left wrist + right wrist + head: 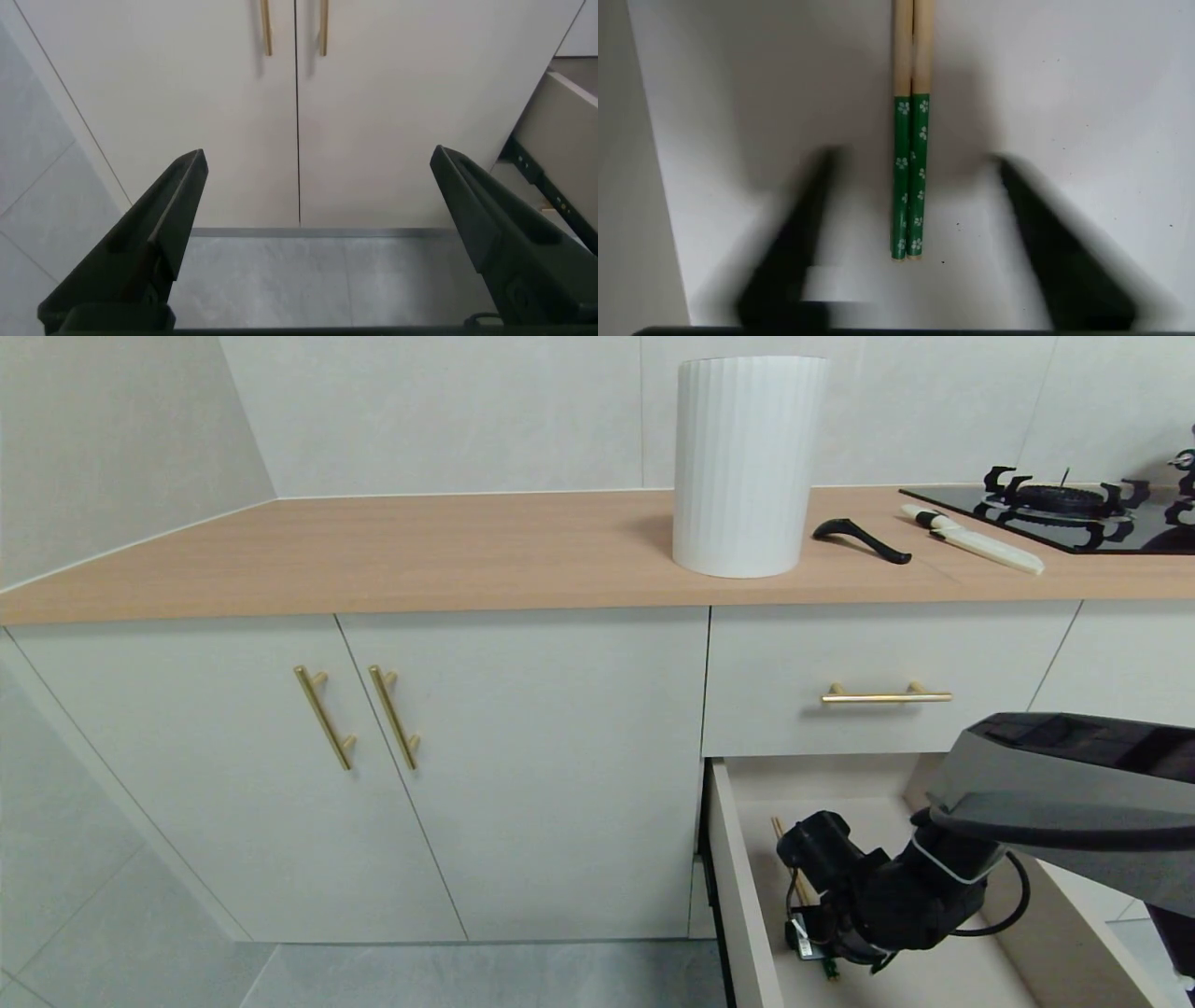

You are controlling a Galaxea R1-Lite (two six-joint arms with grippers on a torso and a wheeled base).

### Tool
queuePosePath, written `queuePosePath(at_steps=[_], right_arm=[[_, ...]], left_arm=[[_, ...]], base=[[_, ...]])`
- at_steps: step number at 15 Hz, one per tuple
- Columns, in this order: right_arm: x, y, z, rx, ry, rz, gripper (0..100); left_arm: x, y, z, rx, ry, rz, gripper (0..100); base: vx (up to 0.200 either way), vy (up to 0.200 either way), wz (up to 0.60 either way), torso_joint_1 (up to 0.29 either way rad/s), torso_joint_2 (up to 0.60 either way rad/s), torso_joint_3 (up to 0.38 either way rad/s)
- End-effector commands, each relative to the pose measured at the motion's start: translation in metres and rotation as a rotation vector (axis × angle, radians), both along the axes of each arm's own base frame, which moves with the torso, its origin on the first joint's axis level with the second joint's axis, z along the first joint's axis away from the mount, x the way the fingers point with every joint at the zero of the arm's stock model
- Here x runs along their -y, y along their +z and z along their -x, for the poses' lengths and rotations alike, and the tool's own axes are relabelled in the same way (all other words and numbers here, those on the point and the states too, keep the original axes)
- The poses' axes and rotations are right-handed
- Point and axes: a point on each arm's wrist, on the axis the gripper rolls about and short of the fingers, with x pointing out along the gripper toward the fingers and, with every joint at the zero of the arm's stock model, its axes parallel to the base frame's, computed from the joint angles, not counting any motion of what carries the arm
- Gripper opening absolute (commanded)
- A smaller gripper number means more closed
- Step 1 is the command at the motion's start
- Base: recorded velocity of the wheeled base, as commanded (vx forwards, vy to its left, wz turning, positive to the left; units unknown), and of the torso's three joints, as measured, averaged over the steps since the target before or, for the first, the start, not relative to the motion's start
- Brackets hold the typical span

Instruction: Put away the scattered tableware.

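Two chopsticks [910, 140] are laid in the open drawer [738, 877], lower right, between the spread fingers of the right gripper [913, 159]; they could be dragged if withdrawal is skewed. Left gripper [318, 157] also spread, empty.

You are working inside the open pale drawer [742, 896], with its tall left wall standing close beside the right gripper [915, 163]. The closed drawer front with a brass bar handle [887, 695] is hanging above. Green-tipped wooden chopsticks [910, 168] are lying between the spread fingers, with bare drawer floor showing on either side. The left gripper [318, 157], jaws wide, is facing shut white cabinet doors [374, 112].
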Motion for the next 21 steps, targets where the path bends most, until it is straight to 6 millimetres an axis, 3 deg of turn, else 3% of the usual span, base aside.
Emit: queuePosePath(at_steps=[1, 4, 6, 8, 13, 15, 18, 21], right_arm=[[0.0, 0.001, 0.0, 0.001, 0.0, -0.001, 100], [-0.001, 0.01, 0.008, 0.006, 0.014, -0.008, 100], [0.002, 0.036, 0.013, 0.056, 0.018, -0.039, 100], [0.009, 0.078, 0.024, 0.143, 0.028, -0.08, 100], [0.049, 0.16, 0.044, 0.36, 0.051, -0.116, 100], [0.064, 0.18, 0.053, 0.391, 0.063, -0.112, 100], [0.073, 0.193, 0.064, 0.388, 0.116, -0.149, 100], [0.073, 0.192, 0.065, 0.386, 0.118, -0.149, 100]], left_arm=[[0.0, 0.0, 0.0, 0.0, 0.001, 0.0, 100], [0.0, 0.0, 0.0, 0.0, 0.001, 0.0, 100], [0.0, 0.0, 0.0, 0.0, 0.001, 0.0, 100], [0.0, 0.0, 0.0, 0.0, 0.001, 0.0, 100], [0.0, 0.0, 0.0, 0.0, 0.001, 0.0, 100], [0.0, 0.0, 0.0, 0.0, 0.001, 0.0, 100], [0.0, 0.0, 0.0, 0.0, 0.001, 0.0, 100], [0.0, 0.0, 0.0, 0.0, 0.001, 0.0, 100]], base=[[0.0, 0.0, 0.0, 0.0, 0.0, 0.0], [0.0, 0.0, 0.0, 0.0, 0.0, 0.0], [0.0, 0.0, 0.0, 0.0, 0.0, 0.0], [0.0, 0.0, 0.0, 0.0, 0.0, 0.0], [0.0, 0.0, 0.0, 0.0, 0.0, 0.0], [0.0, 0.0, 0.0, 0.0, 0.0, 0.0], [0.0, 0.0, 0.0, 0.005, -0.14, -0.137], [0.0, 0.0, 0.0, 0.046, -0.28, -0.343]])
